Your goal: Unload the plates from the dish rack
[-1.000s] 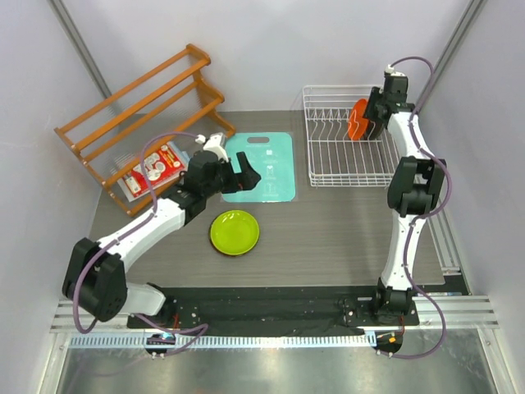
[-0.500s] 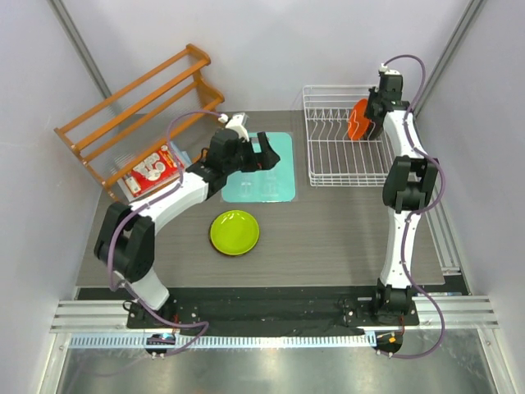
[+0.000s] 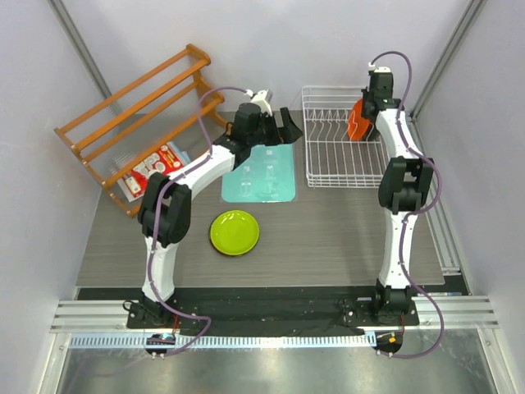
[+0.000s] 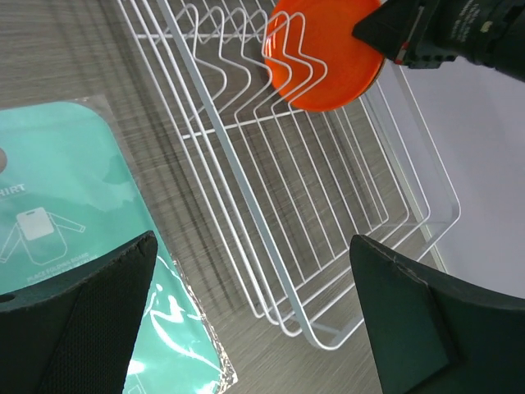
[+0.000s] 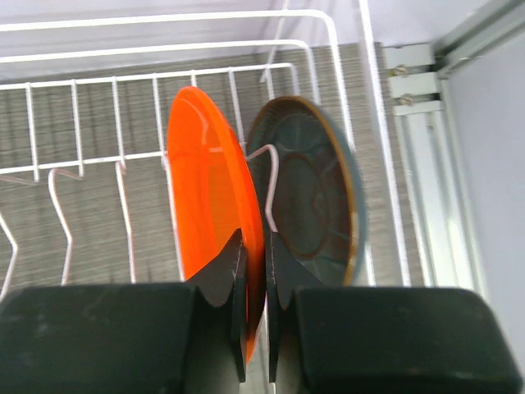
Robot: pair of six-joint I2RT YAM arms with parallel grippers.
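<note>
A third of the job looks done: one of the three plates is out of the dish rack [image 3: 336, 156], with the lime plate [image 3: 235, 232] flat on the table well to the rack's left and nearer the arm bases. A flat, rectangular bright red printed thing [image 3: 152, 168] is farther left of the rack, at the foot of a wooden slatted rack [image 3: 139, 107]. Two are left. The orange plate [image 5: 209, 205] stands on edge between tines in the rack's far right corner, and the teal-blue plate [image 5: 316, 189] stands in the next slot toward the rack's right wall. The right gripper [image 5: 256, 246] is pressed together on the orange plate's upper rim, one finger on each face. The left gripper [image 4: 253, 242] is spread wide and holds nothing, hanging just off the rack's left side above a flat teal board [image 3: 261, 168]. A wire tine rises between the two plates, and the teal-blue one sits close, so the lift probably needs to go straight up. The left arm beside the rack may crowd a leftward carry.
</note>
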